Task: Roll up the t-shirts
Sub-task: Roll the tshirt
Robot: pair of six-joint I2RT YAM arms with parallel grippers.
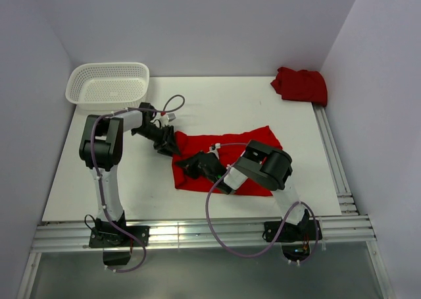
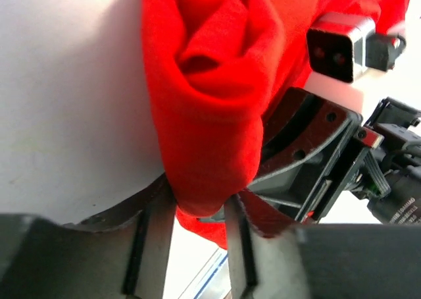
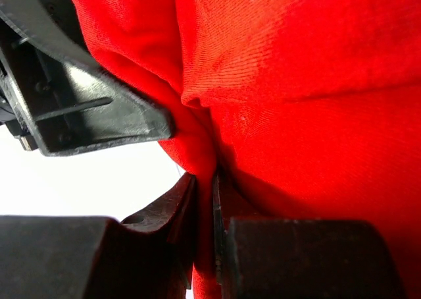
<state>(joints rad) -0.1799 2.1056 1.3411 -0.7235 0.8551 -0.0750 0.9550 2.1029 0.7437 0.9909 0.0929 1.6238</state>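
Pinching a rolled fold at the cloth's left edge, the left gripper holds it between narrowed fingers. Just beside it, the right gripper clamps a thin pleat, its fingers almost meeting. The red t-shirt lies mid-table, both arms crowding its left half. Bare table stretches behind, toward the basket and a second t-shirt crumpled in the far right corner.

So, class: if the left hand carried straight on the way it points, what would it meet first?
The red t-shirt: a rolled fold of it sits between the left hand's fingers. Close behind, it seems, is the right hand.
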